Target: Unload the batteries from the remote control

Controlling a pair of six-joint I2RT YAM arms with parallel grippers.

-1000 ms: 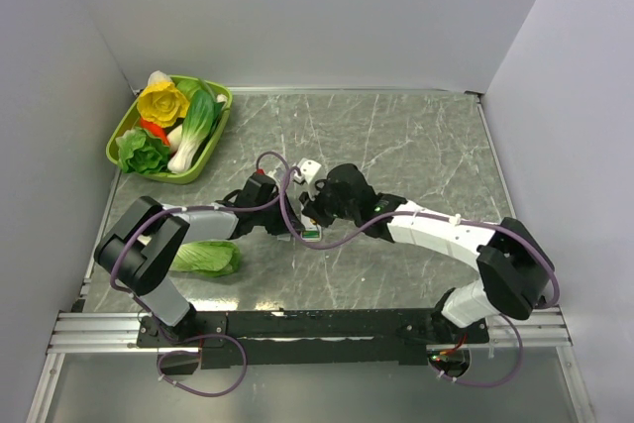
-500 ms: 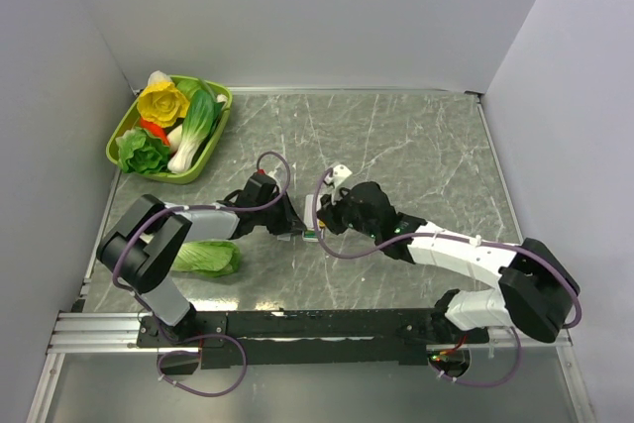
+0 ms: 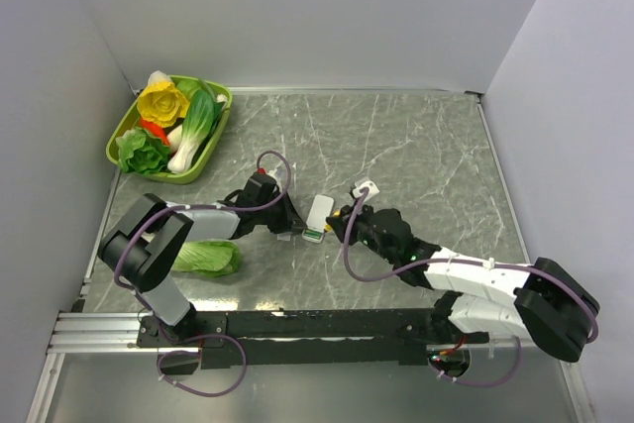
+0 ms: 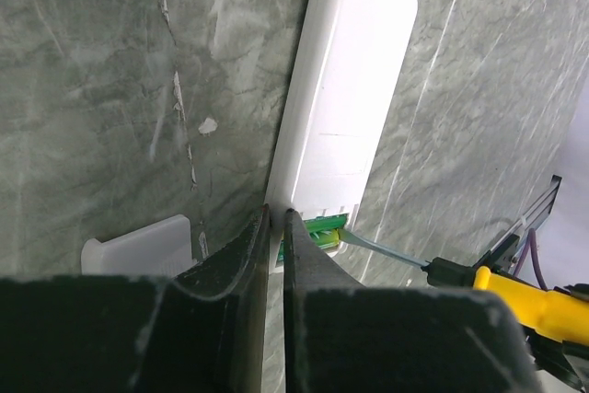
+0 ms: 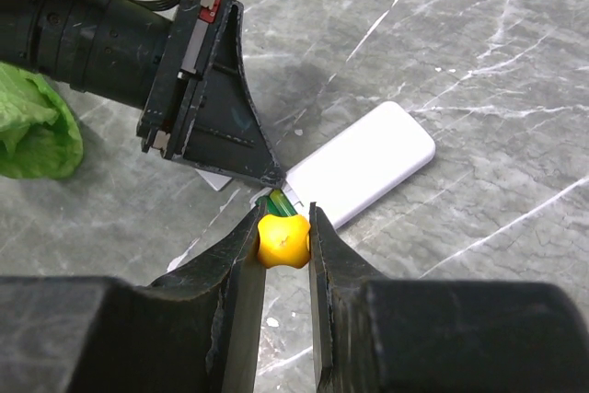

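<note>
Top external: remote control (image 3: 319,213) lies flat about mid-table, a bit toward the near edge. Its long axis runs near-to-far and the green end faces the near edge. Left gripper (image 3: 288,226) is at its left side and right gripper (image 3: 344,226) at its right, the left one low over the tabletop (image 3: 416,146) and the right one higher.

Left wrist: fingers (image 4: 248,255) are almost together with only a thin slit between them. The tips touch the remote's corner at the green end. Can't tell if anything is pinched in the slit. Batteries (image 4: 324,225) show as a green strip in the remote's open end; can't separate the 2. White cover piece (image 4: 138,246) lies flat on the marble just beside that end, on the other side of the fingers from the green strip.

Right wrist: right gripper is clamped narrow on the yellow handle of the screwdriver (image 5: 282,239). The shaft points at the green end, and the left wrist view shows the tip reaching the green strip.

Elsewhere: green basket (image 3: 158,176) of toy vegetables sits at the far-left corner. 1 loose leafy vegetable (image 3: 203,257) lies near the near-left corner, beside the left arm.
</note>
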